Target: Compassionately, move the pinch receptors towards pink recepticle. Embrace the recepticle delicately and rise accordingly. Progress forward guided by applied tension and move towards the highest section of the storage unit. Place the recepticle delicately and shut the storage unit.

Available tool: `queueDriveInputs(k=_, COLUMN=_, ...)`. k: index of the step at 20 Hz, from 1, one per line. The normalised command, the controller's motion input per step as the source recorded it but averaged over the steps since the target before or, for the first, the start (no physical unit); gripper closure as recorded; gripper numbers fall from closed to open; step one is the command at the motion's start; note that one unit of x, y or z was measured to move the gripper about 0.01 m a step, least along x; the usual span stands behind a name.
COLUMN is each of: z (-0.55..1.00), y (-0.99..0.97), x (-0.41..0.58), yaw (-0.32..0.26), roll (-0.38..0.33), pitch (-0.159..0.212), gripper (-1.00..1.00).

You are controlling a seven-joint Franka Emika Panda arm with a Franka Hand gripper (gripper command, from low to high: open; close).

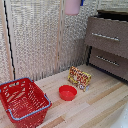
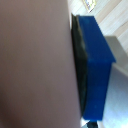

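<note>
Pink recepticle [image 1: 72,6] aloft, pressed against blue fingertip [image 2: 97,65].

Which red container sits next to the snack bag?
The bowl: low, round, beside the bag. The mesh basket sits apart, toward the exterior view's left.

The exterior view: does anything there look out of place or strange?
Only the pink cup: it hangs high at the frame's top edge, off the table. The red bowl, snack bag and red basket sit normally.
</note>
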Motion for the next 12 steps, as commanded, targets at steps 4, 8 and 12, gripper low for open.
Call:
queueDriveInputs(k=4, z=0.66, y=-0.95, x=-0.154, yaw=0.023, roll=-0.01, pitch=-0.018, gripper=1.0)
queueDriveInputs(k=8, z=0.67, y=-0.93, x=-0.154, yaw=0.031, roll=-0.019, pitch=-0.041, gripper=1.0)
queueDriveInputs(k=12, z=0.6, y=-0.96, x=-0.081, yaw=0.022, roll=-0.013, pitch=-0.043, gripper=1.0)
